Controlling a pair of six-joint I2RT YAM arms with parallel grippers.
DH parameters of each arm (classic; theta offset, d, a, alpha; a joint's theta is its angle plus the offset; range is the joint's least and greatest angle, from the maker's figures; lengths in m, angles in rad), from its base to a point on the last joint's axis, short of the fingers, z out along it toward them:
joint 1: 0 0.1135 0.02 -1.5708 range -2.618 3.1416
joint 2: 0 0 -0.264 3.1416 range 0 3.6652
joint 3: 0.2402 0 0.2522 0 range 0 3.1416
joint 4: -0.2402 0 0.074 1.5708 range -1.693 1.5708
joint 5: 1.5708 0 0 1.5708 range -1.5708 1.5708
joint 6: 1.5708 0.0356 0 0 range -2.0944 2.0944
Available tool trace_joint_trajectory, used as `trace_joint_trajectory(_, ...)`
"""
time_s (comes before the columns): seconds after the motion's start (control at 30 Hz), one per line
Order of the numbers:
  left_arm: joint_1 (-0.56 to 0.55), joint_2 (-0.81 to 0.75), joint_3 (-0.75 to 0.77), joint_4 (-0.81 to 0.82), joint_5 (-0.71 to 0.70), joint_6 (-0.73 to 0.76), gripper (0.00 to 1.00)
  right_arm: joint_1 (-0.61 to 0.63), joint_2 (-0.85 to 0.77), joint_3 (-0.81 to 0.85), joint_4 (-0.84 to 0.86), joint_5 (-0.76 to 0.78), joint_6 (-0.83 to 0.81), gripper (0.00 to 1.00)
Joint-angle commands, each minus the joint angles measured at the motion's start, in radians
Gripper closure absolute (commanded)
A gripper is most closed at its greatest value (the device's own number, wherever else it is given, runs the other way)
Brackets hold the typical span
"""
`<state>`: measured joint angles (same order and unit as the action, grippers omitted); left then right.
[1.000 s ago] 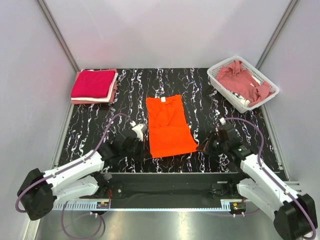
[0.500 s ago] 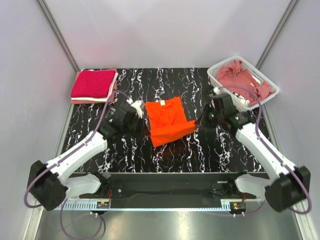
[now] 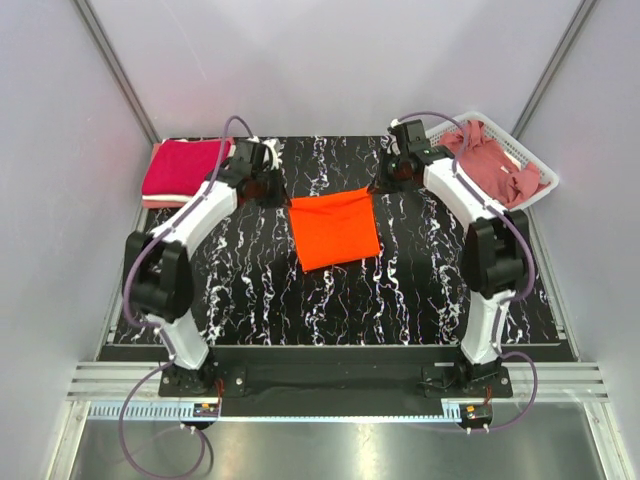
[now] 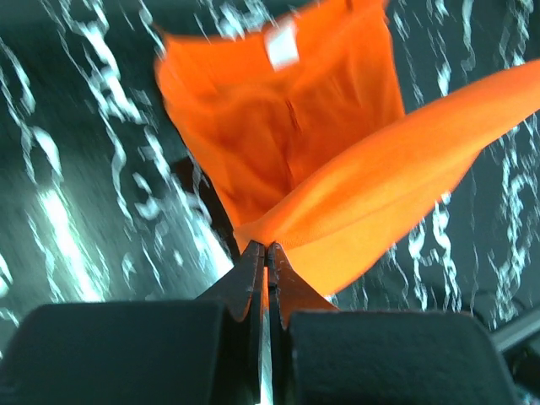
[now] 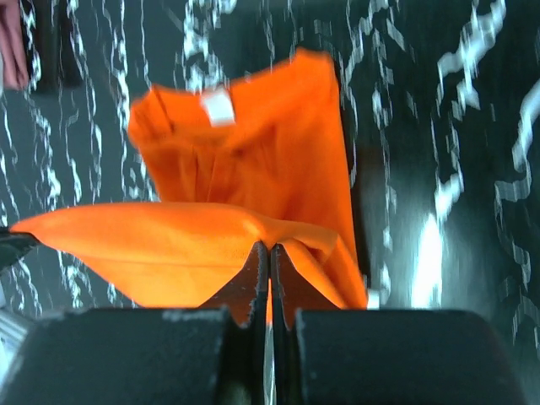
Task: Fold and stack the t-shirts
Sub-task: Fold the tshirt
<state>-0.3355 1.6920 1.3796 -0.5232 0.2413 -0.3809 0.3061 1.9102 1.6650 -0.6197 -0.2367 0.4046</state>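
Note:
The bright orange t-shirt [image 3: 334, 228] lies doubled over on itself in the middle of the black marbled table [image 3: 420, 290]. My left gripper [image 3: 283, 199] is shut on its far left corner, and my right gripper [image 3: 374, 187] is shut on its far right corner. In the left wrist view the orange t-shirt [image 4: 354, 194] stretches away from the pinched left gripper [image 4: 267, 247], with its white neck label showing beneath. The right wrist view shows the same orange t-shirt [image 5: 169, 240] held in the right gripper [image 5: 271, 246]. A folded crimson-magenta t-shirt [image 3: 184, 167] tops a stack at the far left.
A white lattice basket [image 3: 525, 200] at the far right corner holds a crumpled dusty rose shirt [image 3: 492, 165]. Pale pink and white layers [image 3: 190, 203] lie under the crimson shirt. Grey walls close in the table on three sides.
Both arms have swung from the near edge to the far side, carrying the orange t-shirt's near hem up and over its upper half.

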Motion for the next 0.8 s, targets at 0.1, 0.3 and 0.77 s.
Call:
trace_joint_trajectory(0.1,0.073,0.265,0.251,0.009,0.087,0.071,0.94,-0.028,0.226,0.258,0.001,-0.078,-0.062,0.97)
trace_joint_trajectory(0.3,0.107,0.519,0.479,-0.018,0.153,0.106,0.92,-0.051,0.443,0.473,0.002,-0.095,-0.049,0.93)
trace_joint_trajectory(0.77,0.119,0.413,0.5,-0.084,0.062,0.175,0.47,-0.075,0.342,0.437,-0.071,-0.108,-0.113,0.47)
